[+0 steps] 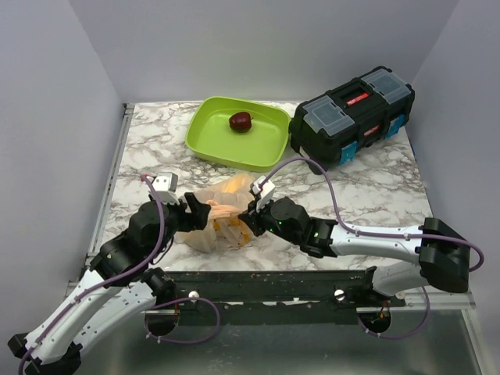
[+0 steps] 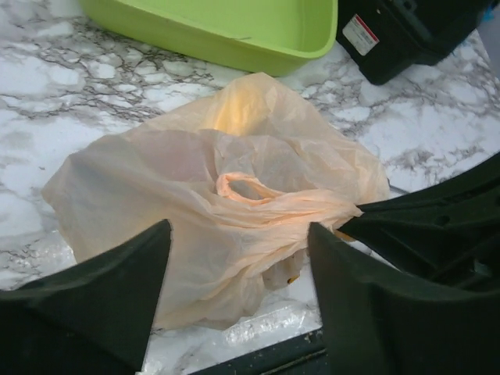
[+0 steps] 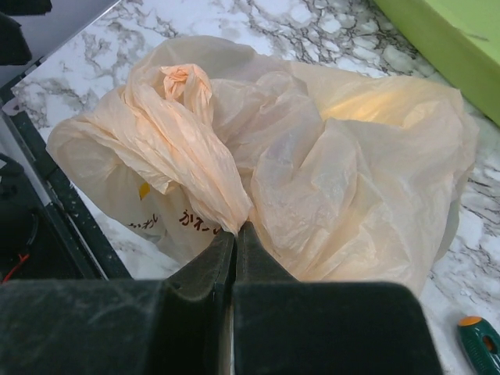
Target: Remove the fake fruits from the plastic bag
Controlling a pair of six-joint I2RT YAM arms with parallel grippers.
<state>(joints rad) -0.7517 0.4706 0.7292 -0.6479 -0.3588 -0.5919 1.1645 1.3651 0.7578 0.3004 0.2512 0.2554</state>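
The plastic bag is lying crumpled on the marble table, close to the near edge and between the two grippers. Its pale-orange film is bunching up into folds. One loop handle is showing on top in the left wrist view.

The right gripper is gripping the bag from the right. In its own wrist view the fingers are pressing together with a twisted strand of the film caught at their tips. The left gripper is sitting at the bag's left side with its jaws spread wide. In the left wrist view its two fingers are flanking the bag's near edge. They are holding nothing, and whether they are touching the film cannot be told.

A warm yellow-orange glow is coming through the film on the bag's far side, and orange shapes are showing inside it from above. These are fake fruits within the bag, though how many there are cannot be told. One dark red fruit is already resting in the lime-green tray, which is standing just beyond the bag on the far side of the table.

A black toolbox with red labels and blue latches is sitting to the right of the tray, touching it or nearly so. A small green-handled screwdriver is lying on the marble near the bag. It is appearing only at the corner of the right wrist view.
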